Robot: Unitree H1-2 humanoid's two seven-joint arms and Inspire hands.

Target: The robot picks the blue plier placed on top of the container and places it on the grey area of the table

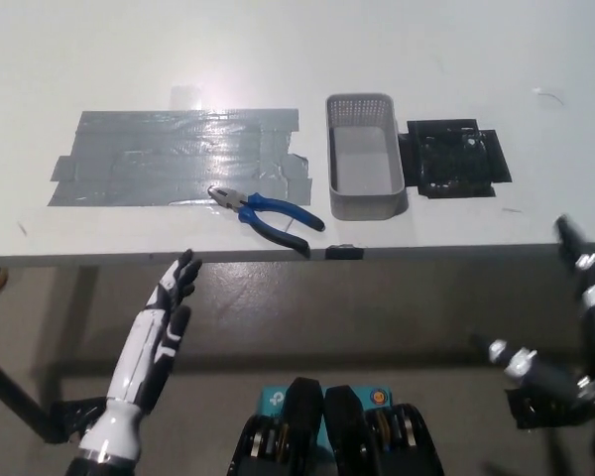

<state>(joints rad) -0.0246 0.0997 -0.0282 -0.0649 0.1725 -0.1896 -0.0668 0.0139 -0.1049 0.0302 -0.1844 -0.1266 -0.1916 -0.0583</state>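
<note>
Lying beside one container [365,157]: one blue plier [268,212]; left hand [157,335] and right hand [575,327] spread, holding nothing.

Glossy grey tape patch [178,157], matt white tabletop [278,50], perhaps plastic perforated container [364,169], rubbery-handled blue plier [268,212].

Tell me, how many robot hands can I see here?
2. The white left robot hand is at the lower left, below the table edge; the black right robot hand is at the lower right, blurred.
</note>
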